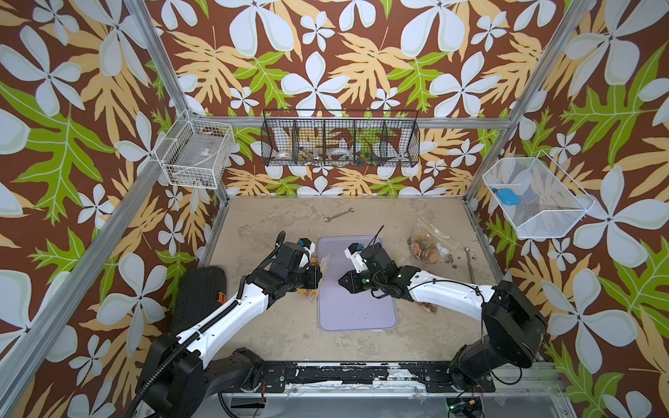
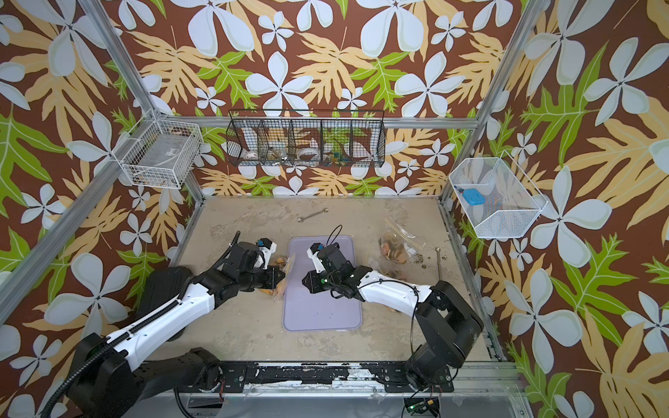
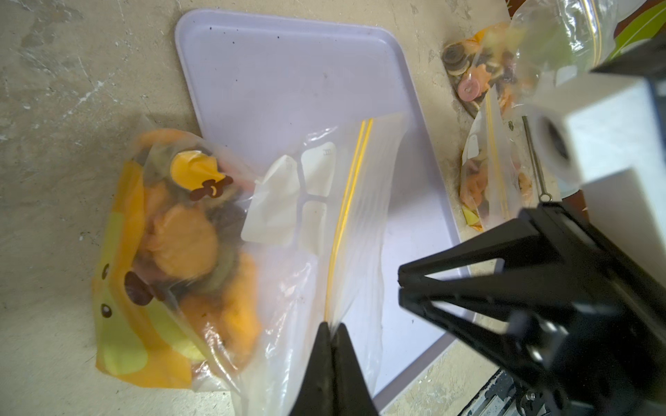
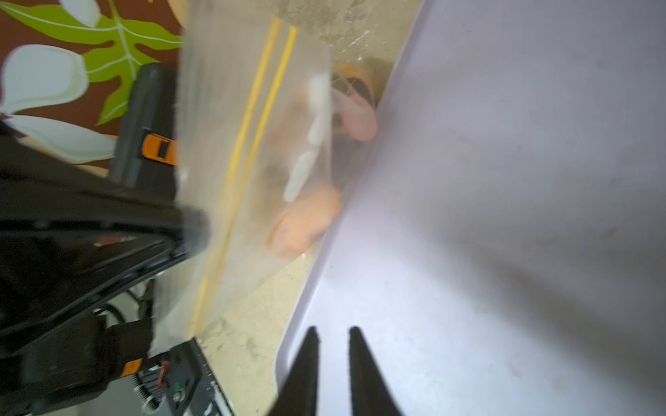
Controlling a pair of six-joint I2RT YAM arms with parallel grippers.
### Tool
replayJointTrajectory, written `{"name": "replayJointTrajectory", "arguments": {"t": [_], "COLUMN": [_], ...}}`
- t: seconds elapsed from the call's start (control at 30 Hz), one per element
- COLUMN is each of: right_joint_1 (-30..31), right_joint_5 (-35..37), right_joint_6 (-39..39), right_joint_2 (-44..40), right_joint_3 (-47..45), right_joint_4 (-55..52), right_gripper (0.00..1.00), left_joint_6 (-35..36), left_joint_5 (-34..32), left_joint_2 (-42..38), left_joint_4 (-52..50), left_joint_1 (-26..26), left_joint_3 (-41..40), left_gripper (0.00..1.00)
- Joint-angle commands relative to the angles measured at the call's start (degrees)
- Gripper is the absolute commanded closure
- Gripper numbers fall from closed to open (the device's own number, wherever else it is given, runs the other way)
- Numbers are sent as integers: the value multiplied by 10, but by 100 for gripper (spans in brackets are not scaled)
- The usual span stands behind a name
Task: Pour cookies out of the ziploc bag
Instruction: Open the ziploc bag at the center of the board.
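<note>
Clear ziploc bag [image 3: 288, 234] in left tool [image 3: 331, 326], tray [image 3: 288, 72] beside, wrench [image 1: 338, 214] beyond

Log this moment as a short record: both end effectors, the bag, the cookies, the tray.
left end effector: shut on ziploc bag, pinching beside its yellow zip
right end effector: open, empty, over the tray
cookies: inside the bag, bunched at its bottom, beside the tray
tray: lavender, no cookies on it
other cookie bags: on the table, untouched
</note>
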Motion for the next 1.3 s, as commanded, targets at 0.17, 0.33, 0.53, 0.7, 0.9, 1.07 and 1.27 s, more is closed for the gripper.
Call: {"name": "replayJointTrajectory", "arguments": {"t": [0.17, 0.33, 0.53, 0.7, 0.9, 1.07, 1.27], "right_joint_1": [-2, -3, -2, -6, -16, -17, -17], "right_joint_5": [-87, -83, -85, -80, -85, -91, -94], "right_joint_6": [48, 52, 61, 76, 87, 92, 94], "right_joint_2": [-4, 36, 75, 92, 100, 110, 111], "right_joint_3": [13, 45, 62, 61, 60, 68, 67], "right_joint_4": [91, 72, 72, 78, 88, 86, 90], "right_gripper": [34, 39, 50, 61, 67, 80, 92], "left_joint_6": [5, 4, 4, 4, 6, 8, 7], "left_joint_5": [17, 29, 32, 32, 36, 38, 38], "left_joint_2": [11, 13, 11, 10, 8, 10, 10], "left_joint_4": [14, 21, 26, 26, 26, 25, 27], "left_joint_1": [1, 1, 1, 1, 1, 1, 1], "left_joint_3": [-4, -8, -16, -15, -16, -17, -19], "left_gripper": [100, 100, 100, 100, 100, 100, 100]}}
